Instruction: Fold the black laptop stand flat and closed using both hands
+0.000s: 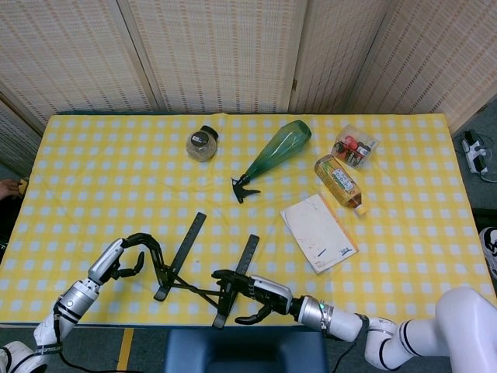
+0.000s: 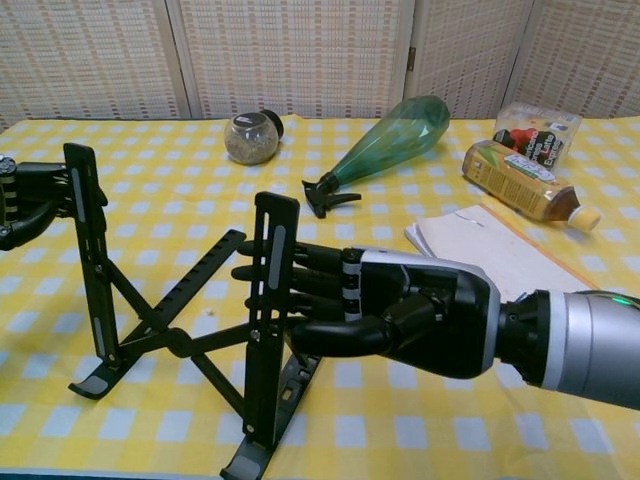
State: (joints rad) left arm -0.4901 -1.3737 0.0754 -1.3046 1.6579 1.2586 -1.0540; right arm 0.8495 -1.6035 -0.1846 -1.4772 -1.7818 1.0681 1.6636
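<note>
1. the black laptop stand (image 2: pixel 190 320) stands open near the front edge of the yellow checked table (image 1: pixel 93 155), its two uprights apart and joined by crossed struts. it is not folded yet.
2. the right hand (image 2: pixel 400 315) is at the right upright (image 2: pixel 268 300), fingers reaching past the bar and thumb below. it is still open, its fingers straight behind the bar, not closed around it. if it stays open, a sideways push could slide the fingers along the bar instead of moving it.
3. the left hand (image 2: pixel 25 205) is at the top of the left upright (image 2: pixel 85 260), fingers curled against it. most of the hand is cut off in the chest view, so i cannot tell if it is truly clamped.
4. pushing the uprights together unevenly could tip or skid the stand on the cloth, since only its feet touch the table.
5. fingers threaded between the bars could get pinched as the struts scissor shut.
6. the notepad (image 1: pixel 318 231) lies just beside the right arm and could be swept. the green spray bottle (image 1: pixel 276 153), glass jar (image 1: pixel 202 143) and drink bottle (image 1: pixel 338 183) sit well apart, at little risk.
</note>
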